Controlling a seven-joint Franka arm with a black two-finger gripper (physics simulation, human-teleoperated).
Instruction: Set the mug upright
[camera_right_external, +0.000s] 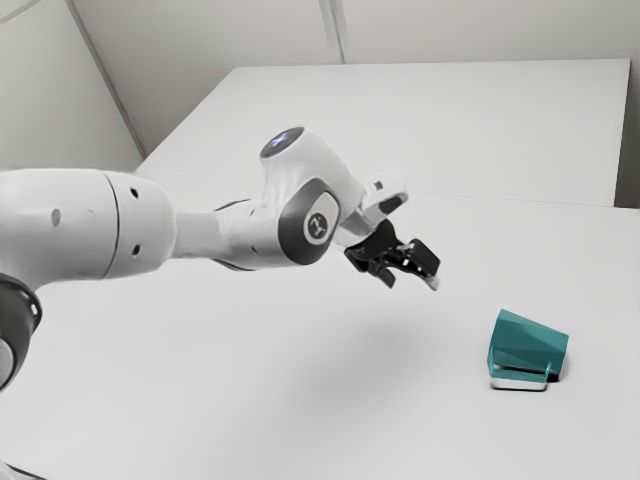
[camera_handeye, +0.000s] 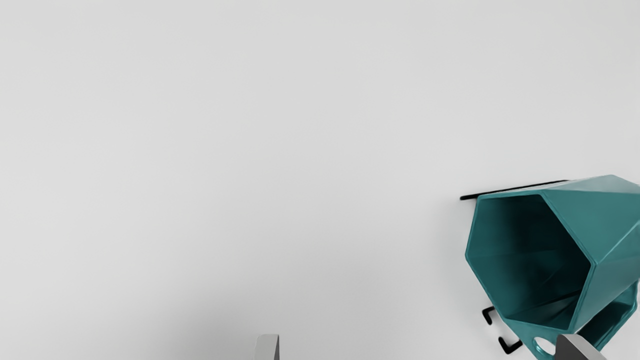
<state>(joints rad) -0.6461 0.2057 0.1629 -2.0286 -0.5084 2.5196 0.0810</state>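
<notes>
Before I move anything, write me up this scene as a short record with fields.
object: teal, faceted mug
pose: lying on its side, not upright
mouth: facing sideways, toward the gripper's side
handle: attached at the mug's side, with a round hole near the mouth
surface: pale table
gripper: open, holding nothing, above the table
gripper to mug: apart; in the exterior view, the mug is farther right
task status: mug not yet set upright

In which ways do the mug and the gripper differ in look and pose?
The mug is teal; the gripper is mostly black. The mug lies on its side on the table; the gripper hangs above the table. The mug has a handle; the gripper has two spread fingers.
</notes>
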